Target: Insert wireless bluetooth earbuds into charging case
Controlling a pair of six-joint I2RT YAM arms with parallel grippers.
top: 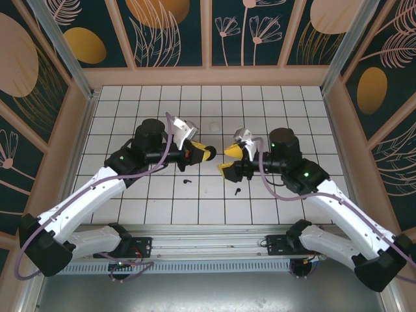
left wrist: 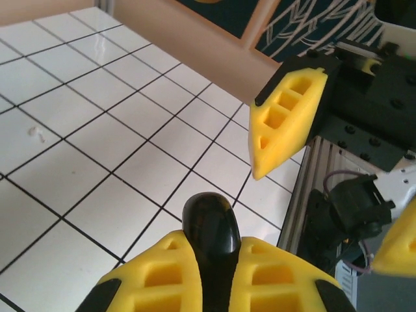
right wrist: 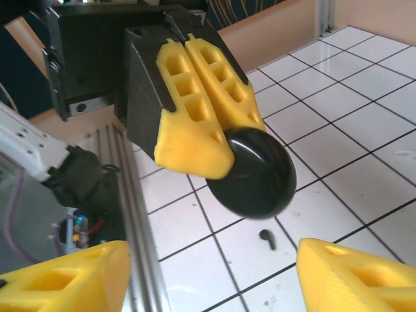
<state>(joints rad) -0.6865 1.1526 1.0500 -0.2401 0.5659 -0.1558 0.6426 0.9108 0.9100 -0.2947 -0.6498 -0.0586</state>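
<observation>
1. Left fingers [right wrist: 195, 123] are pressed onto a glossy black case [right wrist: 250, 175]. They pinch one end, and its rounded other end sticks out past the tips, raised off the table [top: 162, 104].
2. Right fingers [right wrist: 71, 276] are spread wide and hold nothing. They face the case from close by.
3. Two black earbuds lie on the white tiles nearer the arm bases, well apart from each other. The left earbud [top: 187, 181] sits below the left fingers, and the right earbud [top: 238, 192] sits below the right fingers.
4. A white speck [left wrist: 36, 133] lies farther out on the tiles. It may be a white earbud but is too small to tell.
5. The case looks like a hard, smooth, light shell, so it is likely to slip or twist in a pinch. Whether its lid is open cannot be told.
6. The earbuds look very light, stiff and slick, and may skid or flick away if nudged. The best hold is probably across the stem, with the tips low against the tile and closing gently.
</observation>
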